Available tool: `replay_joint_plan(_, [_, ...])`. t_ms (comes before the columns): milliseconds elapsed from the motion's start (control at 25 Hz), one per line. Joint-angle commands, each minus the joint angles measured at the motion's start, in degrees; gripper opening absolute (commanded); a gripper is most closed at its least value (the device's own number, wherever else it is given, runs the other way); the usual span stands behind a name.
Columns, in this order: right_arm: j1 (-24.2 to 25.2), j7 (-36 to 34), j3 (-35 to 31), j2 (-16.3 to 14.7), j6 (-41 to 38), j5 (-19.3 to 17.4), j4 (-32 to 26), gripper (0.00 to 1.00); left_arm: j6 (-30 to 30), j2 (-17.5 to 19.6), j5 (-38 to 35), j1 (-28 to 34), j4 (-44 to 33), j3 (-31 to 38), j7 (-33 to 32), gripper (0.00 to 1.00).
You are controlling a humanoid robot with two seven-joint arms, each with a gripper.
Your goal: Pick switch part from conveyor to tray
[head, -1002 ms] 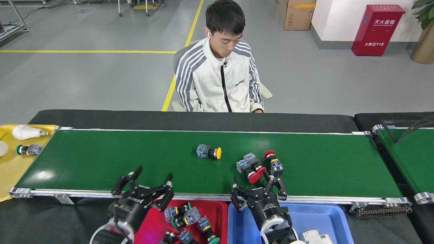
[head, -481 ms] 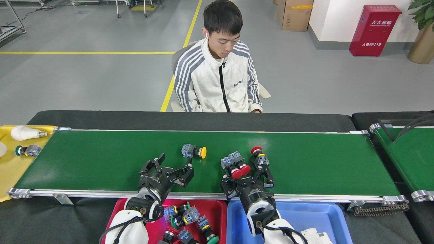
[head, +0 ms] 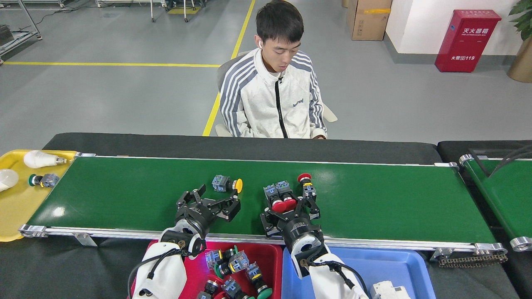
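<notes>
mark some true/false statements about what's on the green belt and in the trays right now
1. A switch part with a yellow round cap lies on the long dark-green conveyor belt. True.
2. The red plastic tray is empty. False: several switch parts lie in it.
3. The left gripper is open, just short of the yellow-capped part. True.
4. The right gripper hangs over the blue plastic tray. False: it is over the belt, at the red-capped switch parts.
5. A white light bulb lies on the yellow tray. True.
</notes>
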Motion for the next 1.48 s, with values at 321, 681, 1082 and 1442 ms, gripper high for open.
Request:
replay_joint_plan(321, [8.13,-3.15,3.32,-6.1,-4.8,0.21,-21.65,0.04,4.38,0.92,-0.06,-2.74,1.62,1.8,0.54,1.0])
replay_joint_plan(681, [18.59,-2.36,8.85,-9.44,-24.04,0.73,-33.7,1.0,16.24,2.32,-0.06,-6.17,8.39,2.24,2.03,0.92])
replay_joint_plan(1082, [18.85,-2.27,10.08,-9.52,-25.98,0.12,-34.93,1.0,21.08,2.5,0.2,-6.44,9.89,2.33,5.46,0.45])
replay_joint_plan(1442, [33.44,-3.59,-30.17,-11.28,-21.49,0.03,-43.71,1.0,7.37,7.51,-0.06,11.49,-19.12,0.04,4.94,0.36])
